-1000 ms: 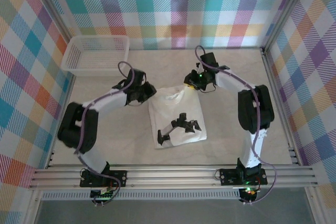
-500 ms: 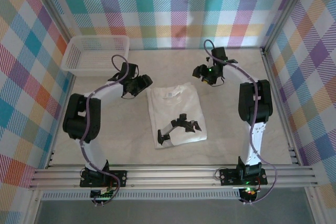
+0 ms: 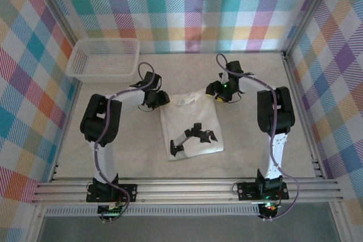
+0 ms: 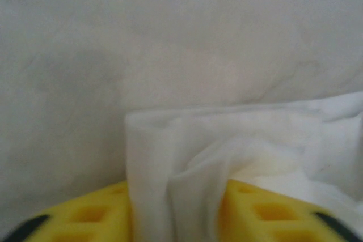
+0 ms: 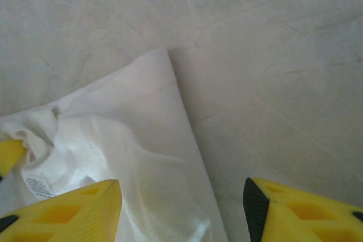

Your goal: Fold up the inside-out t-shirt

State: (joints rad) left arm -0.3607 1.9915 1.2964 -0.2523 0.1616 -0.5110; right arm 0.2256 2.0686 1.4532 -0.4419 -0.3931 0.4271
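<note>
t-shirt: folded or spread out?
Folded: the t-shirt lies as a compact rectangle, no sleeves sticking out, left hand pinching one corner.

Left end effector fingers cut off at bottom edge; pinched t-shirt fold blurred; label print unreadable.

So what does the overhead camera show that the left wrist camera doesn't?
Overhead you get the layout: the t-shirt lying as a rectangle, the basket at the far left corner, and the left gripper and right gripper at its far corners. The left wrist camera adds cloth pinched up between its yellow fingers. Both show the white t-shirt on the pale table.
</note>
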